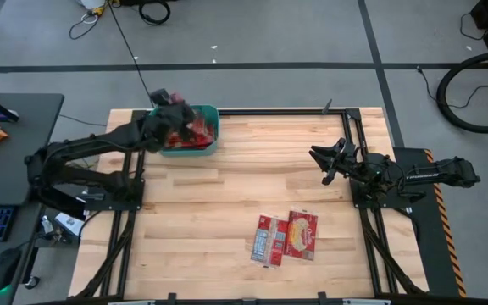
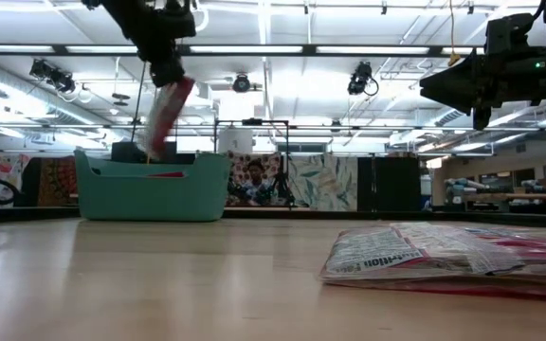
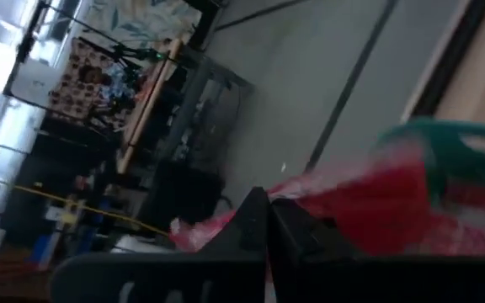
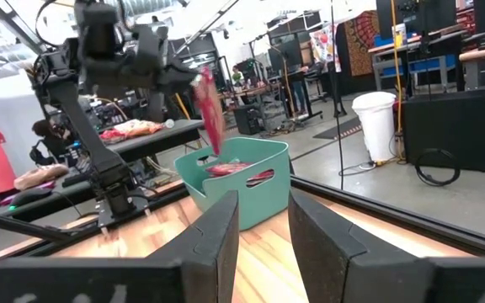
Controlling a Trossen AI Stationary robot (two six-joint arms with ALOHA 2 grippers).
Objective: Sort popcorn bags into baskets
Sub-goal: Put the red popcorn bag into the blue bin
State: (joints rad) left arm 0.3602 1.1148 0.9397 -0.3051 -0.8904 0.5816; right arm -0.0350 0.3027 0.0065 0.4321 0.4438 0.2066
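While the left gripper clenched a flat red popcorn packet by its top edge above the teal plastic tub, it hung limp, seemingly light and crinkly. The right gripper waited with fingers released; two packets on the wooden bench probably needed an edge pinch.

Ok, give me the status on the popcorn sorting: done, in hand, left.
Done: at least one red popcorn bag already lies in the teal basket. In hand: the left gripper holds another bag hanging over the basket, not yet released. Left: two bags lie together on the table near its front edge. The right gripper waits open at the right side, empty.
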